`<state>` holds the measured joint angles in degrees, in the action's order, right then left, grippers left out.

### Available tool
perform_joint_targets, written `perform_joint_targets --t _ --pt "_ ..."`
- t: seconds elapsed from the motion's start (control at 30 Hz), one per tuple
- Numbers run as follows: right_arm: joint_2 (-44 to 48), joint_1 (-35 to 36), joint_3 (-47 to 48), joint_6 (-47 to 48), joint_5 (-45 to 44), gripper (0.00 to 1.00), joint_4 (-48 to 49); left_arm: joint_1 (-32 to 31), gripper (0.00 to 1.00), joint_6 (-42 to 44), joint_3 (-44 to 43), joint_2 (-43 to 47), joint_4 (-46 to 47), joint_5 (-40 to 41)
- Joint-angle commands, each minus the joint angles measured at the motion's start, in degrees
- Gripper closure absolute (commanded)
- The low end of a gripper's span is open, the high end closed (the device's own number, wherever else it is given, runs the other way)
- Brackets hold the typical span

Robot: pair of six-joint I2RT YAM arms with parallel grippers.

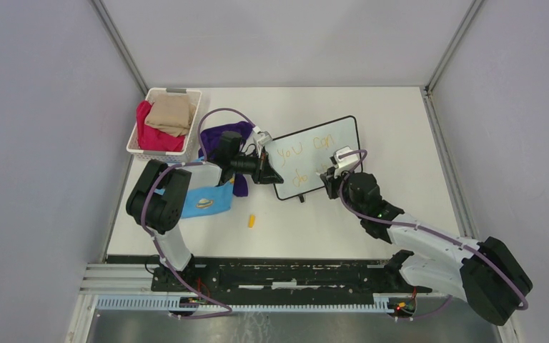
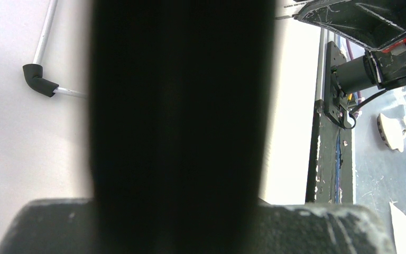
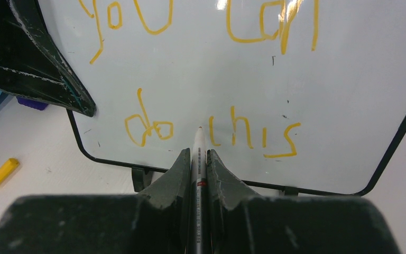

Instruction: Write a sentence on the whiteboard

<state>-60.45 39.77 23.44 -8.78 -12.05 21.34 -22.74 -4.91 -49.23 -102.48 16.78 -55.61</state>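
Firmly, right pincer [image 3: 199,154] clamps marker [image 3: 199,139], left pincer [image 1: 271,174] clamps whiteboard [image 3: 206,84]

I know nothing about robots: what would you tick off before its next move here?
1. Sentence "you can do this" fully written on the whiteboard: not yet.
2. Marker clamped straight in the right pincer: ok.
3. Marker tip clear of the board: cannot tell.
4. Left pincer gripping the whiteboard's edge: ok.
5. Yellow cap lying free on the table: ok.
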Motion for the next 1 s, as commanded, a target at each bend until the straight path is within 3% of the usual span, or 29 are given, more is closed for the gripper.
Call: perform_joint_targets --t 0.0,0.97 --pt "-0.92 0.40 1.76 -0.22 -0.45 1.00 1.78 -1.96 0.98 4.38 1.31 -3.67 -9.30 7.28" --pt "-1.01 0.23 1.27 -1.95 -8.52 1.00 0.02 -2.06 0.98 4.56 1.17 -3.79 -9.74 7.54"
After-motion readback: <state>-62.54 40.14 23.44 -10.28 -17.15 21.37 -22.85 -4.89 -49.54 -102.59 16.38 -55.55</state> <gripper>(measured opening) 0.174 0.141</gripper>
